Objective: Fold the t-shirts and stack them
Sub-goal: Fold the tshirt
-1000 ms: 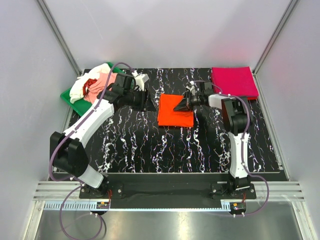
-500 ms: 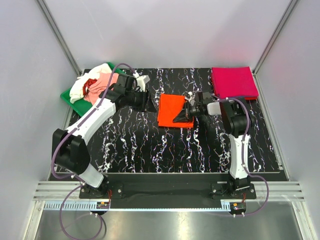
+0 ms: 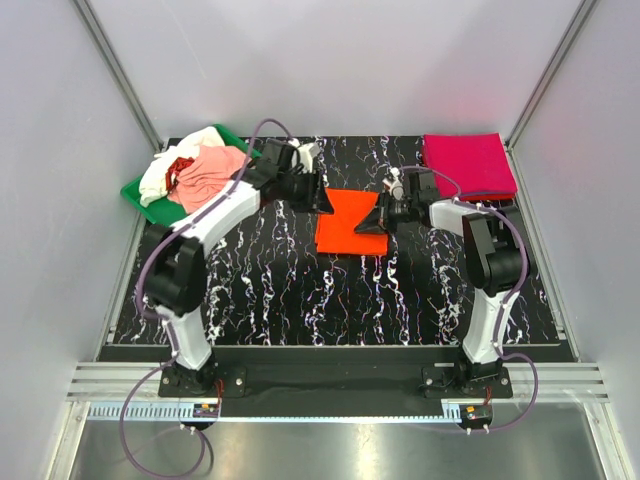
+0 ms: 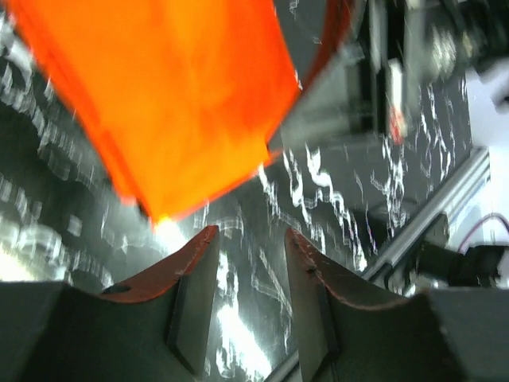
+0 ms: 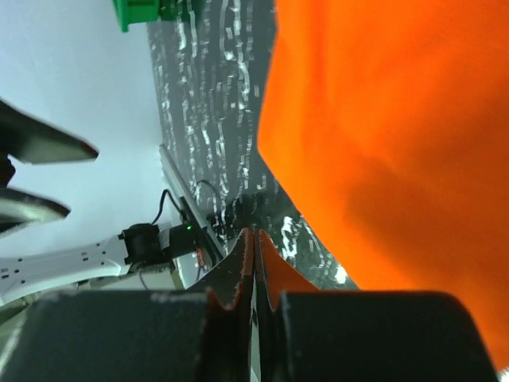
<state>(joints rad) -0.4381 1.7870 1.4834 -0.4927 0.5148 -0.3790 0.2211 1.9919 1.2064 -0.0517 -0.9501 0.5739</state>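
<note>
Our left claw (image 3: pixel 322 203) has swung over to the folded orange t-shirt (image 3: pixel 348 228) in the middle of the table (image 3: pixel 260 285), half open and empty. Our right claw (image 3: pixel 372 222) is pinched shut on nothing at its right edge. A careless push could mess up our fold.

**A:** How do we classify this location?

**B:** We classify it as a robotics lab test cell. Plain white panel walls (image 3: pixel 330 60), framed by aluminium struts (image 3: pixel 115 65), enclose a black marbled table (image 3: pixel 300 290).

**A:** What further evidence do we record?

**B:** We record two robot arms, the left arm (image 3: pixel 215 215) and the right arm (image 3: pixel 490 255), mounted along a slotted aluminium rail (image 3: pixel 110 385) at the near edge.
</note>
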